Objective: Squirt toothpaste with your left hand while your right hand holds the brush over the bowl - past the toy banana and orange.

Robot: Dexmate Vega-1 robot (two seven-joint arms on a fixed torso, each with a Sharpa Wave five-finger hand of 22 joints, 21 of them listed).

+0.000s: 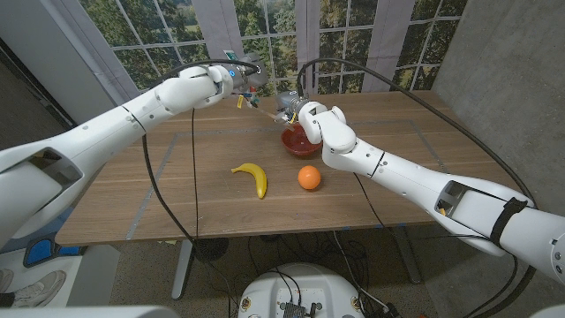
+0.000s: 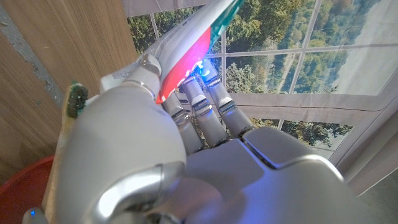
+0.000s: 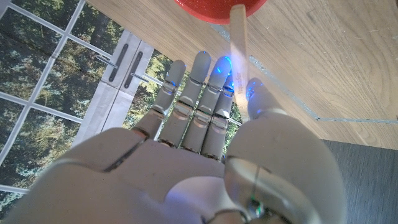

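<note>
My right hand [image 1: 316,122] holds a wooden toothbrush [image 1: 267,111] just beyond the red bowl [image 1: 298,143], its handle [image 3: 239,43] pinched between thumb and fingers. The brush's green-bristled head [image 2: 76,101] points toward my left hand [image 1: 228,79]. That hand grips a white, red and green toothpaste tube [image 2: 189,46], held right beside the bristles. The bowl's rim [image 3: 214,11] lies past the right fingertips. A yellow toy banana [image 1: 253,177] and a toy orange [image 1: 308,177] lie on the table, nearer to me than the bowl.
The wooden table [image 1: 159,177] runs to a window wall behind. Black cables [image 1: 190,159] hang from both arms across the tabletop. A grey concrete wall [image 1: 503,71] stands at the right.
</note>
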